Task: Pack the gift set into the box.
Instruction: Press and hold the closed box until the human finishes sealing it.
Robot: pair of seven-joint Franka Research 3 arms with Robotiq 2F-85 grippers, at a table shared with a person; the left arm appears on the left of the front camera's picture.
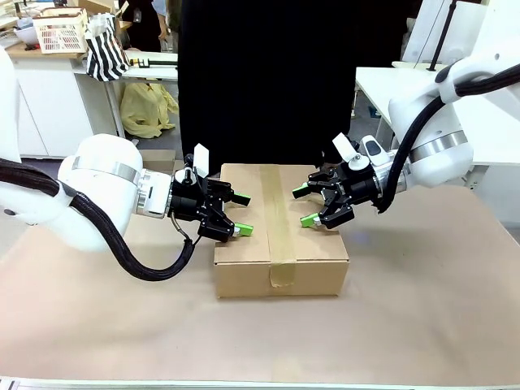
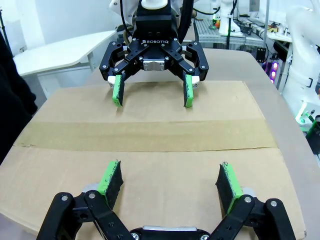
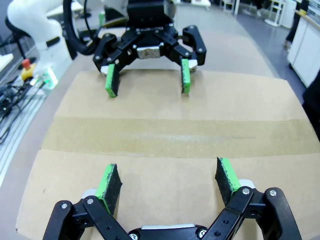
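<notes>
- Brown corrugated cardboard: the box (image 1: 280,230) sits in the middle of the tabletop (image 1: 422,325), its top flaps folded shut and a strip of brownish tape (image 1: 279,213) running along the centre seam and down the near wall.
- The gift set is presumably inside already, since the flaps are closed and taped; the pictures cannot confirm it.
- The left hand (image 1: 237,214) hovers over the box's left half, fingers spread apart, holding nothing; its green pads (image 2: 111,179) sit just above the lid.
- The right hand (image 1: 305,204) mirrors it over the right half, likewise spread and empty.
- In each wrist view the other hand faces it across the tape line, so the two stand opposite, one on each flap.
- That symmetric stance looks meant to press both flaps flat or to steady the box while the seam holds; whether any pad touches the cardboard is unclear.
- A person in dark clothing (image 1: 260,81) stands at the far side, behind the box.
</notes>
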